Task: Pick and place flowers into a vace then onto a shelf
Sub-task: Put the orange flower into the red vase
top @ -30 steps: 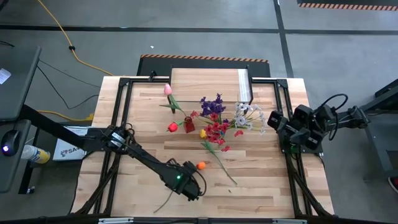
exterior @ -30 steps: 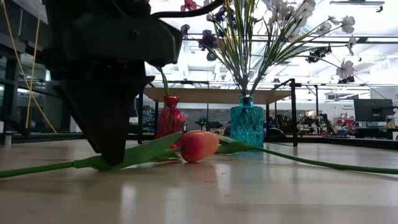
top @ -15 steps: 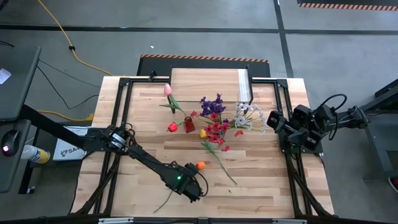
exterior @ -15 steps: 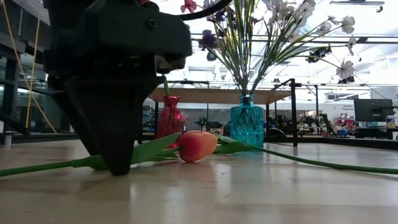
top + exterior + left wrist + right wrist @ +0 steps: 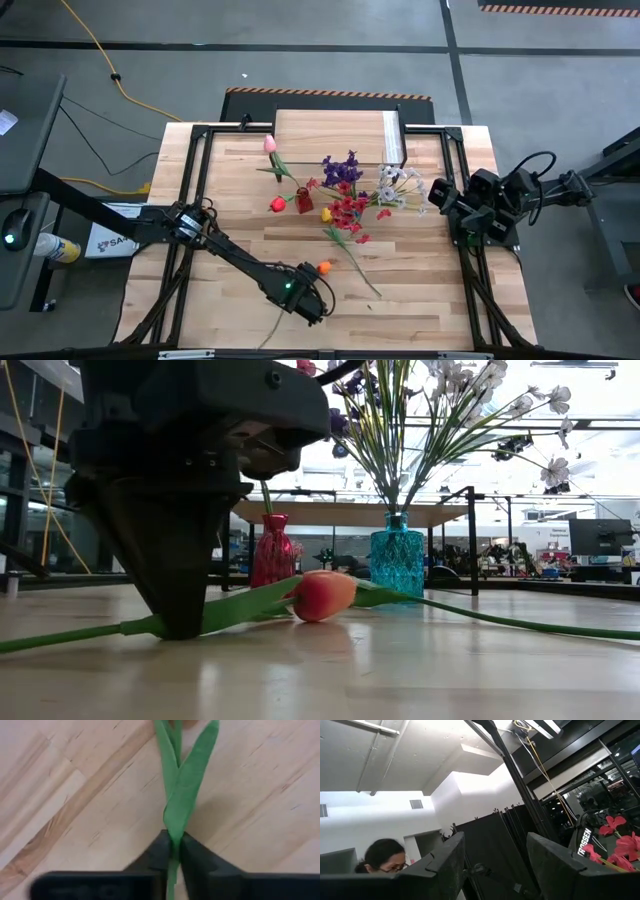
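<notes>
Here, the orange artificial tulip with its long green stem (image 5: pixel 322 595) lies flat on the light wooden plank tabletop (image 5: pixel 420 300), near its front edge and well apart from the filled vases. Your left gripper (image 5: pixel 172 851) is down on it, fingers pressed together on the stem just below the leaves, as the left wrist view shows plainly. So you are at the picking step: the stem is pinched but the flower has not left the wood.

Next, I judge, you must lift straight up, turn the stem downward and carry it to a vase. The red ribbed glass vase (image 5: pixel 274 550) holds few stems; the teal faceted glass vase (image 5: pixel 397 555) is crowded with purple and white sprays (image 5: pixel 372 182). The thin stem may swivel in the pinch, so lift slowly.

Your right gripper (image 5: pixel 495 865) waits above the table's right side, fingers spread, holding nothing. The low wooden shelf (image 5: pixel 330 130) stands at the back.
</notes>
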`<state>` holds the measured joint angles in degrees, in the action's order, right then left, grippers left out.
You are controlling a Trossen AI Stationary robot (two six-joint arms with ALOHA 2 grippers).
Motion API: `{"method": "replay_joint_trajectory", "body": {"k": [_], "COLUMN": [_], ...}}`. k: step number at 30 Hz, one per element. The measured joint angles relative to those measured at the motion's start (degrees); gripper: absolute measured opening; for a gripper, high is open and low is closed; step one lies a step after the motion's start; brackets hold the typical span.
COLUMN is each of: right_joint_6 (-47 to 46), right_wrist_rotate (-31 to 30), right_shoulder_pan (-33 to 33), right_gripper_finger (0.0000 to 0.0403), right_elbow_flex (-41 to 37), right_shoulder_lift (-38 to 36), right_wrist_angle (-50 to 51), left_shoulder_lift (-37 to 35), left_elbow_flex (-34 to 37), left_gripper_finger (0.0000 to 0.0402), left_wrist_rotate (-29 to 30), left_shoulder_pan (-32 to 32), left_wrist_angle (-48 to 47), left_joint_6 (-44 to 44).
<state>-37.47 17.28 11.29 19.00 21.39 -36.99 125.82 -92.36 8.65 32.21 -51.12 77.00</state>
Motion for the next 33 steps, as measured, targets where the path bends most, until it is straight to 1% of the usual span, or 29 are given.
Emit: {"method": "replay_joint_trajectory", "body": {"k": [1, 2, 5, 7, 9, 14, 16, 19, 21, 22, 24, 26, 28, 30, 31, 33], "right_joint_6": [0.00, 0.00, 0.00, 0.00, 0.10, 0.04, 0.04, 0.04, 0.18, 0.20, 0.20, 0.20, 0.19, 0.07, 0.04, 0.02], "right_wrist_rotate": [0.00, 0.00, 0.00, -0.22, -0.39, -0.39, -0.38, -0.37, -0.37, -0.37, -0.37, -0.37, -0.37, -0.39, -0.37, -0.39], "right_shoulder_pan": [0.00, 0.00, 0.00, 0.00, 0.00, 0.00, 0.00, 0.00, 0.00, 0.00, 0.00, 0.01, 0.00, 0.00, 0.00, 0.00], "right_gripper_finger": [0.0206, 0.0206, 0.0205, 0.0205, 0.0206, 0.0205, 0.0205, 0.0206, 0.0205, 0.0205, 0.0205, 0.0206, 0.0206, 0.0205, 0.0205, 0.0205], "right_elbow_flex": [0.00, 0.00, 0.00, 0.00, 0.00, 0.00, 0.00, 0.00, 0.00, 0.00, 0.00, 0.00, 0.00, 0.00, 0.00, 0.00], "right_shoulder_lift": [0.00, 0.02, 0.00, 0.00, 0.00, 0.00, 0.00, 0.00, 0.00, 0.00, 0.00, 0.02, -0.02, 0.02, -0.02, -0.02], "right_wrist_angle": [0.00, 0.00, 0.00, -0.02, 0.00, -0.04, -0.04, -0.04, -0.05, -0.06, -0.10, -0.09, -0.12, -0.24, -0.31, -0.46], "left_shoulder_lift": [0.00, -0.01, -0.23, 0.18, 0.64, 0.28, 0.31, 0.22, 0.24, -0.38, -5.13, -8.27, -10.46, -12.21, -12.84, -14.17], "left_elbow_flex": [0.00, -0.02, -1.77, -4.24, -7.56, -18.89, -24.57, -33.83, -41.36, -42.80, -39.54, -38.48, -39.23, -40.16, -40.74, -41.93], "left_gripper_finger": [0.0039, 0.0029, 0.0031, 0.0037, 0.0034, 0.0031, 0.0031, 0.0031, 0.0031, 0.0031, 0.0031, 0.0031, 0.0031, 0.0031, 0.0031, 0.0031], "left_wrist_rotate": [-0.02, -0.06, -0.27, -0.23, -0.08, 4.16, 7.36, 13.67, 19.28, 22.51, 30.18, 40.47, 53.55, 65.04, 69.80, 77.44], "left_shoulder_pan": [0.00, 0.00, 0.02, 0.05, 0.49, 3.39, 4.79, 7.73, 10.28, 11.52, 13.96, 16.47, 19.67, 22.42, 23.20, 24.43], "left_wrist_angle": [0.04, 0.16, -1.61, -4.41, -8.31, -20.31, -25.45, -33.18, -38.27, -38.04, -33.91, -32.55, -33.05, -33.13, -32.71, -32.83], "left_joint_6": [0.07, 0.15, -0.09, -0.23, -0.27, 0.24, 2.18, 7.06, 10.26, 11.73, 13.46, 16.30, 16.88, 14.53, 12.19, 7.05]}}
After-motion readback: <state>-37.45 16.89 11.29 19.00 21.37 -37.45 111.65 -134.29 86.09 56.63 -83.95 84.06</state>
